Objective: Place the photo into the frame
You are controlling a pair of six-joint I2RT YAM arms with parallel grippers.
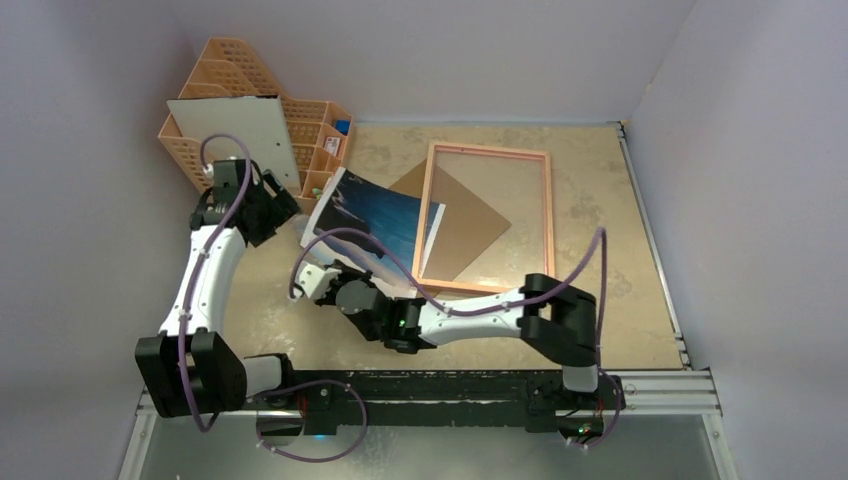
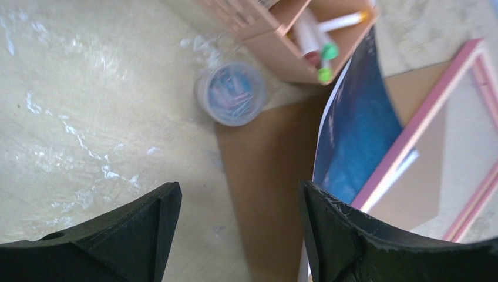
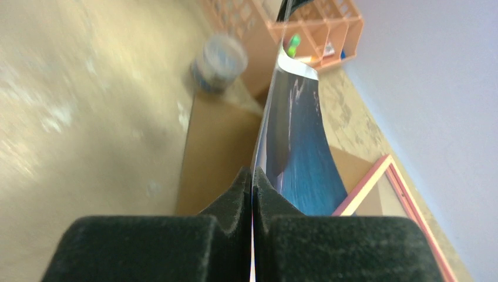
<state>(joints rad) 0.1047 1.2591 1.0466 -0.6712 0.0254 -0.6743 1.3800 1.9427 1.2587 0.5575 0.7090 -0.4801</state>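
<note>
1. Gripping photo (image 3: 299, 153) by its near edge: R pincer (image 3: 252, 176), pads shut tight on the sheet. Print slopes, face up, and curves away ahead of the pincer.
2. Pink frame (image 3: 376, 182): flat, ahead-right of R pincer. Its left rail meets photo's far edge; over or beside, can't tell.
3. Brown backing board (image 3: 217, 147): flat, ahead-left, below photo, partly under frame.
4. L pincer (image 2: 238, 200): jaws wide apart, nothing between, above board edge; photo to its right.
5. Bare table (image 3: 88, 106): open room left of R pincer; clip tub (image 3: 218, 53) and rack (image 3: 329, 23) ahead.
</note>
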